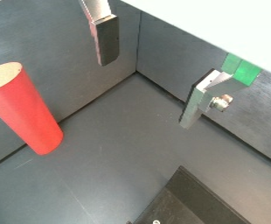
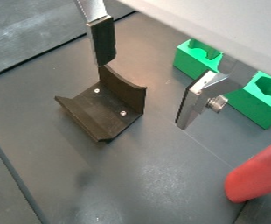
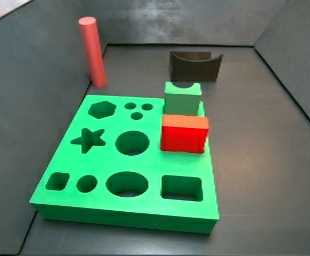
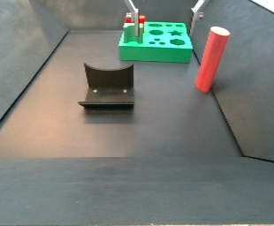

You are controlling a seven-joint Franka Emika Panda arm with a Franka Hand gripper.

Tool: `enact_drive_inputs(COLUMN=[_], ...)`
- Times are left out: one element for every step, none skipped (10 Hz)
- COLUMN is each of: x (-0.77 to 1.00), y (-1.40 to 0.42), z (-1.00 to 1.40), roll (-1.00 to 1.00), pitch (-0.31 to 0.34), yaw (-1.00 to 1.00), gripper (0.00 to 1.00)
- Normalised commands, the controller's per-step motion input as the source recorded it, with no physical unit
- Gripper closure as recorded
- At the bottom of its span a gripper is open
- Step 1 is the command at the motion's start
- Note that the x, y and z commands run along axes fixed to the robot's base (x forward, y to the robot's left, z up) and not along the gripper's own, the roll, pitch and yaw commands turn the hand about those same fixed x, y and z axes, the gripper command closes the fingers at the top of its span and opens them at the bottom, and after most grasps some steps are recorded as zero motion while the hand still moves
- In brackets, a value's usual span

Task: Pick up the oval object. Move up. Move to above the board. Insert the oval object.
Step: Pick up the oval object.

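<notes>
The oval object (image 3: pixel 91 50) is a tall salmon-red peg standing upright on the dark floor by a wall, apart from the board; it also shows in the other side view (image 4: pixel 211 57) and in both wrist views (image 1: pixel 24 107) (image 2: pixel 260 173). The board (image 3: pixel 118 195) is a thick green slab with cut-out holes (image 4: pixel 163 46). My gripper (image 1: pixel 146 92) (image 2: pixel 144 94) hangs open above the floor, between the fixture and the board, with nothing between its fingers. The peg stands well off to one side of it. Two silver fingers poke in at the top edge of a side view.
The dark fixture (image 3: pixel 194 68) (image 4: pixel 106 86) (image 2: pixel 103 109) stands on the floor near the board. A bright red cube (image 3: pixel 186 132) and a small green block (image 3: pixel 183 100) sit on the board. Grey walls (image 4: pixel 34 53) enclose the floor.
</notes>
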Motion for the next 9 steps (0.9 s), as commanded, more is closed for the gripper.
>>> enact_drive_inputs(x=[0.0,0.01,0.0,0.0,0.0,0.0,0.0,0.0,0.0], y=[-0.13,-0.05,0.0,0.0,0.0,0.0,0.0,0.0,0.0], z=[0.0,0.0,0.0,0.0,0.0,0.0,0.0,0.0,0.0], roll=[0.0,-0.03,-0.04,-0.04,-0.04,-0.04,-0.04,-0.04,-0.04], pitch=[-0.093,-0.123,-0.079,-0.074,-0.076,-0.076,-0.074,-0.076,-0.07], yaw=[-0.37,-0.92,-1.0,-1.0,-1.0,-1.0,-1.0,-1.0,-1.0], gripper=[0.0,0.0,0.0,0.0,0.0,0.0,0.0,0.0,0.0])
